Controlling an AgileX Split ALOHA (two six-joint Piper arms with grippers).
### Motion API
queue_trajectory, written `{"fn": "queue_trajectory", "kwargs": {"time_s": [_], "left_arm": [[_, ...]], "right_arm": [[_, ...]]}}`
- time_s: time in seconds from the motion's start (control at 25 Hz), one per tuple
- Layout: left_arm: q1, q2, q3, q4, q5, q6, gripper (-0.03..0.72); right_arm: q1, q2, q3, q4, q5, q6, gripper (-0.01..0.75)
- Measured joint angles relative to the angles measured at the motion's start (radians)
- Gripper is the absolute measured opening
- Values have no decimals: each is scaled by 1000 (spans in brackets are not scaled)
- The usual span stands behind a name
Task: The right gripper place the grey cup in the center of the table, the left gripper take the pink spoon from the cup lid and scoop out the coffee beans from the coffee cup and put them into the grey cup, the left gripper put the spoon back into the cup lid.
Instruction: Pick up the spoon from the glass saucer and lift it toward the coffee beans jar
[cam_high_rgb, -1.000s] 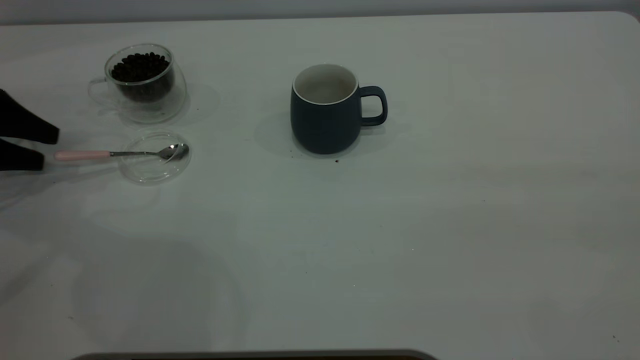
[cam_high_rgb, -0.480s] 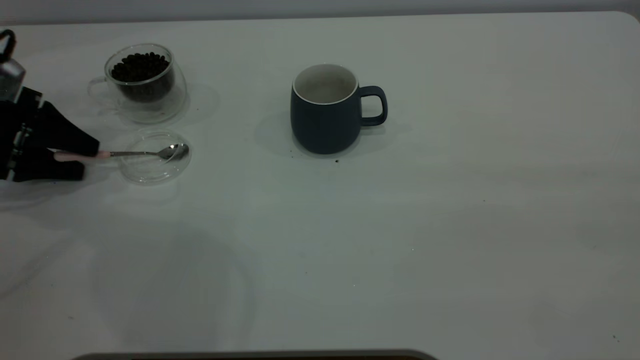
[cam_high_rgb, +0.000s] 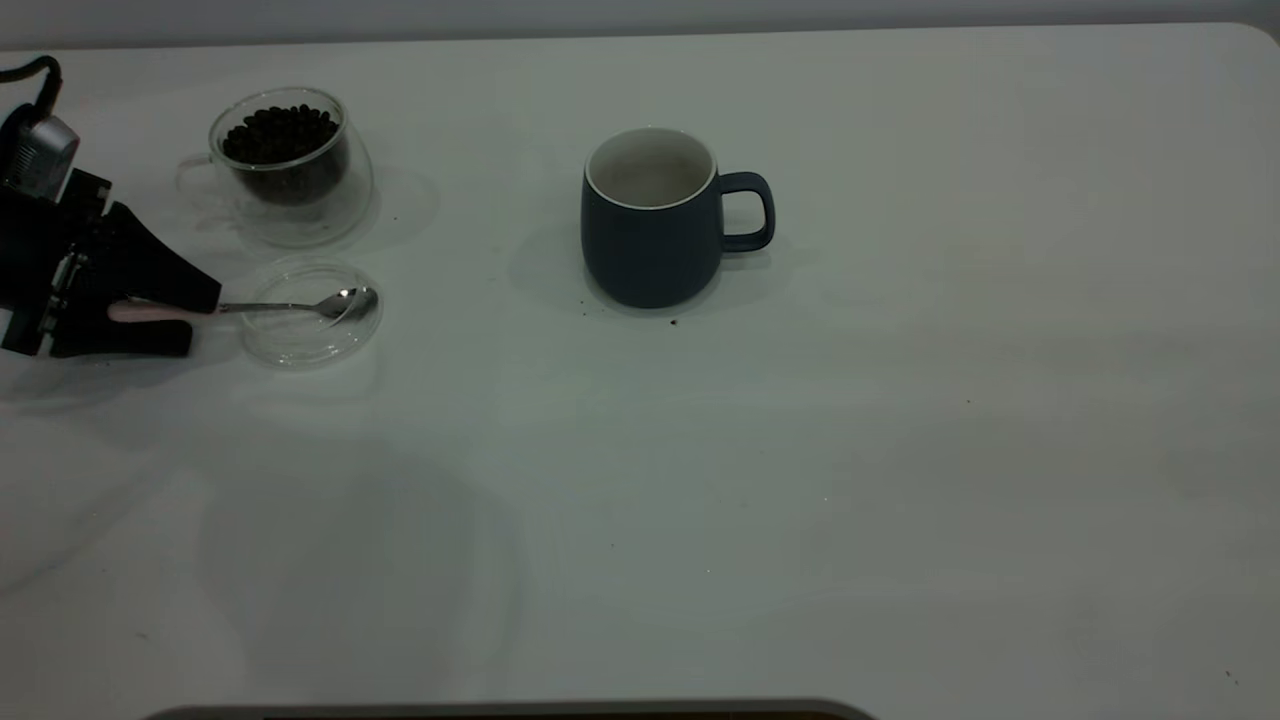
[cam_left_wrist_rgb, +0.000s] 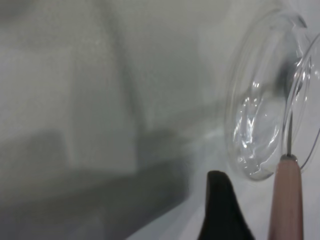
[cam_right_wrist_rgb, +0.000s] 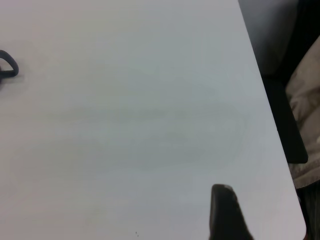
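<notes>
On the table (cam_high_rgb: 900, 450), pink spoon (cam_high_rgb: 270, 308) lies crosswise, bowl toward grey cup (cam_high_rgb: 650, 225).

Pink spoon (cam_high_rgb: 262, 308) seemingly lies level, bowl in cup lid (cam_high_rgb: 308, 340).

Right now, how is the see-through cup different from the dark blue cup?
The glass cup is clear, so you see through its walls; the grey cup is solid dark blue-grey with a white inside. The glass cup holds coffee beans; the grey cup looks empty. The glass cup's handle points toward the left gripper; the grey cup's points the opposite way. Both stand upright on the table and are rounded.
</notes>
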Motion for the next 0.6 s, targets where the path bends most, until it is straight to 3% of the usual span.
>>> {"fn": "queue_trajectory", "kwargs": {"time_s": [0.24,0.44,0.6], "left_arm": [[0,0,0,2,0,-1,297],[0,-1,-2,-15,71,-1,116],[0,-11,-4,-5,79,-1,111]], "right_arm": [[0,0,0,0,0,0,463],[0,0,0,0,0,0,463],[0,0,0,0,0,1,463]]}}
